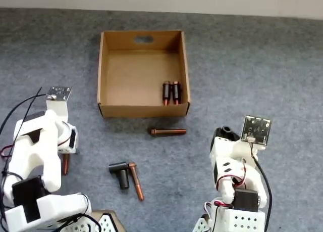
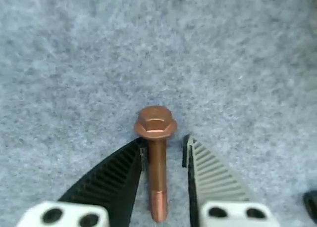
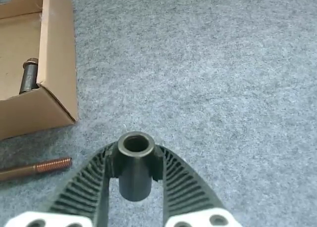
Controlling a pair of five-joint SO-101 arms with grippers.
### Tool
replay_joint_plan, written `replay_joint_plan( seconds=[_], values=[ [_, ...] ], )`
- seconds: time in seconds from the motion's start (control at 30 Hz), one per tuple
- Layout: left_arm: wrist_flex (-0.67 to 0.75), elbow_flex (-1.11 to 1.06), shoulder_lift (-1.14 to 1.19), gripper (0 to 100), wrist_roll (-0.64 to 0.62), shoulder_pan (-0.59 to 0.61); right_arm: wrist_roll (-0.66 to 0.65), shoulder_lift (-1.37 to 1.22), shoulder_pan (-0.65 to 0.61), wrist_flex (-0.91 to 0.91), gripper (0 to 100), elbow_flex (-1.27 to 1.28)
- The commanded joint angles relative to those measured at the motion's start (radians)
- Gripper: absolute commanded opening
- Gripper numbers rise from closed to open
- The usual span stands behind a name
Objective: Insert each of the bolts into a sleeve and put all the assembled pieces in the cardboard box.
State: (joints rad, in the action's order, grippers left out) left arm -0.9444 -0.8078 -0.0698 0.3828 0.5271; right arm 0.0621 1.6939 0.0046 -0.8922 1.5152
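Two assembled pieces [image 1: 170, 92] lie in the cardboard box [image 1: 103, 70], 4 o'clock corner — right hand [image 3: 134, 152] clenches a sleeve [image 3: 134, 175]; left hand [image 2: 164, 142], released, straddles a bolt [image 2: 156, 125] on the table [image 1: 252, 65].

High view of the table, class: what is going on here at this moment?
Bolts are being paired with sleeves. The left gripper straddles a bolt lying on the grey carpet, jaws open with a gap on one side. The right gripper is shut on a black sleeve. Two assembled pieces already lie in the cardboard box. A second bolt lies just outside the box, and two loose sleeves and a third bolt lie together farther off.
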Motion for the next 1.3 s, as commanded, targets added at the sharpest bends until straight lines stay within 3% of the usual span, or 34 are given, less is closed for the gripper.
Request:
replay_joint_plan(
  seconds=[0.0,0.17,0.33,0.6,0.73,1.0,1.17,1.27],
  values=[
    [0.014,0.054,0.005,4,0.0,0.01,0.012,0.01,-0.007,0.001,0.5,-0.002],
    [0.005,0.05,0.002,1,0.0,0.022,0.014,0.01,-0.008,-0.002,0.5,-0.007],
    [-0.092,0.05,-0.058,1,0.0,0.059,0.015,0.012,-0.042,-0.005,0.5,-0.028],
    [-0.325,0.05,-0.501,1,0.0,0.079,0.006,0.012,-0.314,-0.081,0.6,-0.159],
    [-0.384,0.051,-0.748,1,-0.02,0.015,-0.075,0.01,-0.455,0.085,0.9,-0.113],
    [-0.381,0.096,-1.075,1,-0.396,-0.2,-0.339,0.01,-0.779,0.576,0.7,0.142],
    [-0.269,0.128,-1.098,1,-0.44,-0.369,-0.4,0.01,-0.814,0.822,0.7,0.263],
    [-0.166,0.127,-1.098,1,-0.44,-0.426,-0.4,0.01,-0.814,0.86,0.7,0.28]
  ],
)
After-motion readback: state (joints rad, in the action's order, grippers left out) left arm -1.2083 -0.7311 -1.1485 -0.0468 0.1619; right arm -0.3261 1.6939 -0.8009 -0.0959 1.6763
